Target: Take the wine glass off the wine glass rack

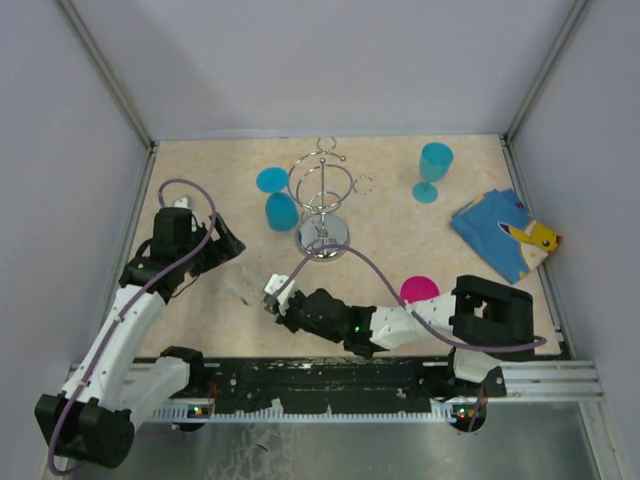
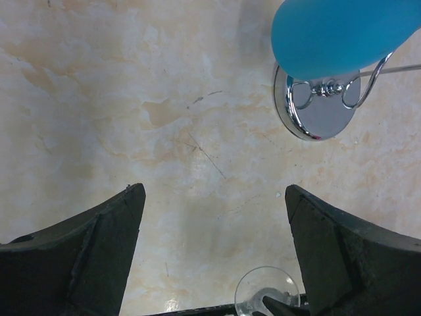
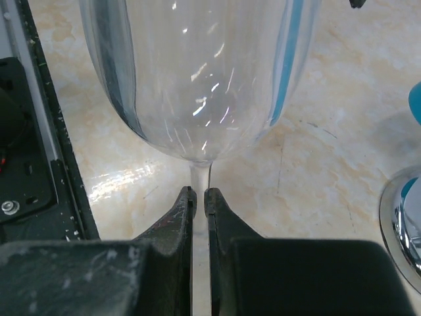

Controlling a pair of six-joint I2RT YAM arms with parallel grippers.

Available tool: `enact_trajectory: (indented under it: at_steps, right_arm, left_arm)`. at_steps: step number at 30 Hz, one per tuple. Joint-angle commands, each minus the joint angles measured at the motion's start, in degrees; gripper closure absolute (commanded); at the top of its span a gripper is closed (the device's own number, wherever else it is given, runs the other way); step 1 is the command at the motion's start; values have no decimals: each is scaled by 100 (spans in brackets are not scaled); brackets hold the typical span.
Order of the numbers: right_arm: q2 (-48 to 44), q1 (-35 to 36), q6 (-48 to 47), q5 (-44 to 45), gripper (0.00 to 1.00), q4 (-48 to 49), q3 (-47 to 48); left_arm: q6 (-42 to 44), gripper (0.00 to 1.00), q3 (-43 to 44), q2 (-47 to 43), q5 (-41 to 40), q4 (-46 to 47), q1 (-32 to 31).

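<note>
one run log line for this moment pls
right end effector: shut on clear wine glass stem | left end effector: open, empty, over table | blue wine glass: hangs on wine glass rack

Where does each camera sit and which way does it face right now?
Top: above, behind the arms, looking down on the table; both arms show, left gripper and right gripper.
Left wrist: faces down at the rack base and blue glass; its open fingers show.
Right wrist: low, faces along the table; its fingers shut on the stem of the clear glass.
Shared: both wrist views catch the rack base; the left also sees the clear glass bowl.
</note>
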Motion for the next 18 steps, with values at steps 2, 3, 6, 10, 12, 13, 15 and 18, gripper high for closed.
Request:
enact_trajectory:
  at_steps: [2,3,6,10,12,13,15,18]
  right_arm:
    - [-270,218,-286,384,100,978,287]
    - [-269,225,-308,415,100,992,286]
    - [-173,225,-373,520,100,1039,324]
    - [-22,226,-613,586,100,1232,453]
    - [80,226,-676,747,99,1216,583]
    - [142,226,-726,810,98,1228,638]
    - [270,226,-820,925,95,1338,690]
    - [401,225,-858,1056,90,1486,759]
  left_arm:
    - [107,7,52,46,-177,-46,19]
    - [106,7,29,72,-148,-32,19]
    - [60,8,-17,152,63,-17,19]
    - [2,9,53,284,262,-85,19]
    - [-17,9,83,299,362,-88,19]
    - [-35,10,99,296,408,-87,15]
    - [-54,10,142,267,461,-86,10]
    - [-125,11,149,254,516,-80,10]
